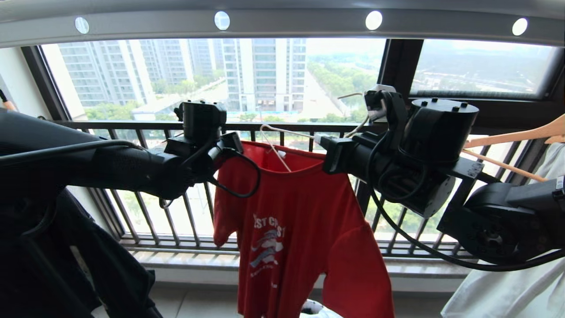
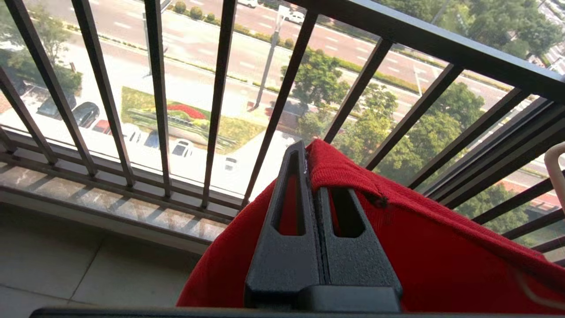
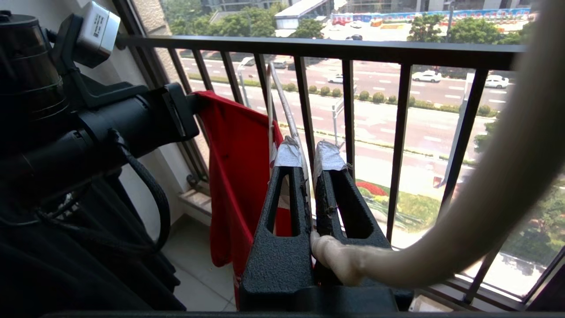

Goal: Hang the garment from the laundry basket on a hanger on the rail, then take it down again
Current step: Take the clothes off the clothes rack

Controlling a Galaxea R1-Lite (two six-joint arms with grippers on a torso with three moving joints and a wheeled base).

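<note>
Under the rail (image 1: pixel 282 24), in front of the black balcony railing (image 1: pixel 145 128), you are holding the garment (image 1: pixel 300 229) up in the air between the two arms. Your left gripper (image 2: pixel 311 176) is pinching the red cloth at one shoulder, its fingers (image 2: pixel 287 229) pressed together with the hem caught between them. Your right gripper (image 3: pixel 309 176) is closing its taped fingertips (image 3: pixel 289 154) on the thin wire of the hanger (image 1: pixel 282 145), and the hanger's curved cream hook is running across the base of those fingers in the right wrist view. In the head view the hanger's wire is showing inside the neck opening of the shirt, sloping from the collar toward the right gripper, and it is not on the rail. The shirt is hanging with its printed chest facing you. A white T-shirt (image 1: pixel 507 282) on a wooden hanger (image 1: pixel 521 134) is hanging at your right, and a black garment (image 1: pixel 66 256) at your left.
</note>
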